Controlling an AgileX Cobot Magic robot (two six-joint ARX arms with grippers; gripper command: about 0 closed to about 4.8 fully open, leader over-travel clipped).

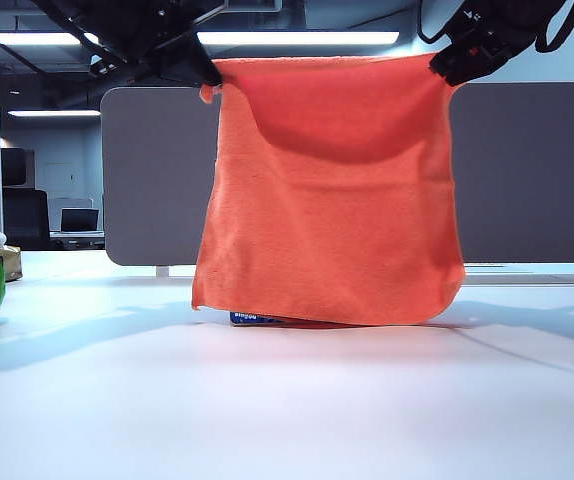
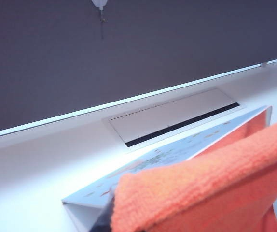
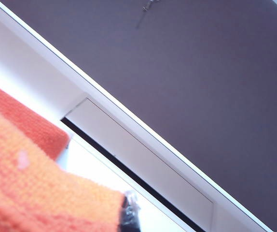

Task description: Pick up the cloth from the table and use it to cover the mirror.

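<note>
Setting: open-plan office.
Evidence: grey partition panels [image 1: 527,170], ceiling strip lights [image 1: 297,38], desk chair [image 1: 25,218] and laptop [image 1: 79,220] behind.

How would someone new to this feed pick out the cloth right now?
Find the grey partition panel behind the white table. In front of it hangs the cloth, stretched between the left pincer and right pincer, each shut on a top corner. It is the only bright orange sheet here.
</note>
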